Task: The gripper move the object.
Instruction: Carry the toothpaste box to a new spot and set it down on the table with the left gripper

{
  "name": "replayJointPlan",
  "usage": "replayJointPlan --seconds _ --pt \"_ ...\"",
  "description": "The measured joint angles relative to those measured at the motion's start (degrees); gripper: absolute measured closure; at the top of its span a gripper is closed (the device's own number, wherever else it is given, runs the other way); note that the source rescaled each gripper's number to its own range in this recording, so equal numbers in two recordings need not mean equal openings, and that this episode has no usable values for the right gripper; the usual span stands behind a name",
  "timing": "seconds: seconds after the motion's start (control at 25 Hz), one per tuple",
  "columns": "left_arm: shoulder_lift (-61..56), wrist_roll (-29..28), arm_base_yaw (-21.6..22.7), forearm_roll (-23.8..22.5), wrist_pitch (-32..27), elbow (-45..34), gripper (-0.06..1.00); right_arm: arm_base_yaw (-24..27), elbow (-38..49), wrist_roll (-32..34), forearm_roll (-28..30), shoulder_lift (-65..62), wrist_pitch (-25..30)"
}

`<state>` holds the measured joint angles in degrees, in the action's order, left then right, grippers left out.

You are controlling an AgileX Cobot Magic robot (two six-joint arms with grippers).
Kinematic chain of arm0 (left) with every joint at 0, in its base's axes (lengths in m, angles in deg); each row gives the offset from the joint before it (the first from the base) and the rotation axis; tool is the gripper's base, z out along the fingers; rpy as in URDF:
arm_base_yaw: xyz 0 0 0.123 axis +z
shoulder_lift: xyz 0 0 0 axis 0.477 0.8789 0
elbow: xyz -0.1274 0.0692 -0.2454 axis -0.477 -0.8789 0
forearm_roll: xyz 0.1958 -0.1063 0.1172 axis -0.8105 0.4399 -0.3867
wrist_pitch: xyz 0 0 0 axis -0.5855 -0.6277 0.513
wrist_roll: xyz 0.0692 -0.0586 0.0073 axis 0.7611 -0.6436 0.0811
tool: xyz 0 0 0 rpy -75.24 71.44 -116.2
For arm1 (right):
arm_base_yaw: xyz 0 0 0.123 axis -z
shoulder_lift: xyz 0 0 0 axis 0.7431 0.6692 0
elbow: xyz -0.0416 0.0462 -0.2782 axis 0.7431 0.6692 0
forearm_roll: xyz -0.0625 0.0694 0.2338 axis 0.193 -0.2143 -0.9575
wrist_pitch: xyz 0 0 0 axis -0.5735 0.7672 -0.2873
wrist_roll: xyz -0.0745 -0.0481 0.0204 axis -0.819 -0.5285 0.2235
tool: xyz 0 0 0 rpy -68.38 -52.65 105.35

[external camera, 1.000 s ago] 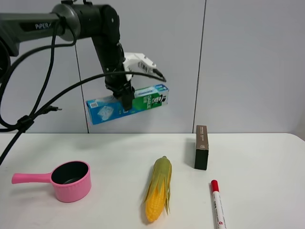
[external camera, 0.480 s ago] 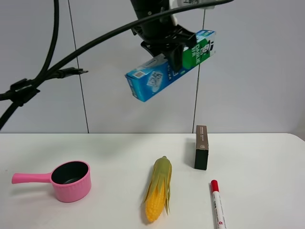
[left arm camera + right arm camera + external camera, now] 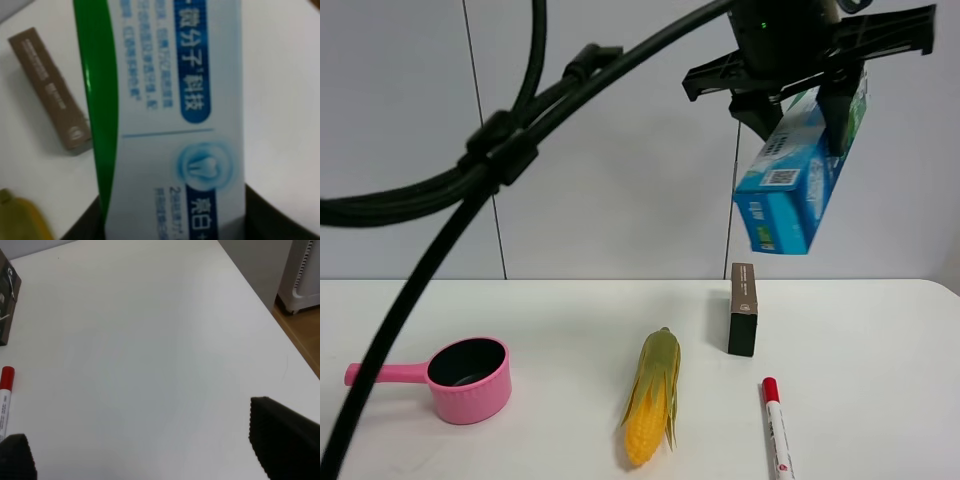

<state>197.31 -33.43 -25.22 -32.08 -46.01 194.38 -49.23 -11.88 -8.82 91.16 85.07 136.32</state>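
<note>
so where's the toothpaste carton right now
The toothpaste carton hangs upper right in the exterior high view, held by the left pincer, tilted above the dark brown box.

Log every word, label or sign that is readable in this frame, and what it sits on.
"微分子科技": white lettering in a blue band on the toothpaste carton, left wrist view.
"亮白+": a second blue band on the same carton, beside a tooth sign, partly cut off.
Smaller print on the carton: blurred, unreadable.
Brown box: lettering too small to read.
Marker: print too small to read.
</note>
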Motion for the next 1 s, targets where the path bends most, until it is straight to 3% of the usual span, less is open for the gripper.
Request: replayJointPlan --seconds 0.44,1.0 --pt "8.43 -12.94 -1.35 4.17 10.29 0.0 0.94 0.0 0.0 0.0 0.0 0.0 0.0" --pt "19.34 -16.74 -1.8 7.91 17.84 0.0 0.94 0.0 0.0 0.0 0.0 0.0 0.0"
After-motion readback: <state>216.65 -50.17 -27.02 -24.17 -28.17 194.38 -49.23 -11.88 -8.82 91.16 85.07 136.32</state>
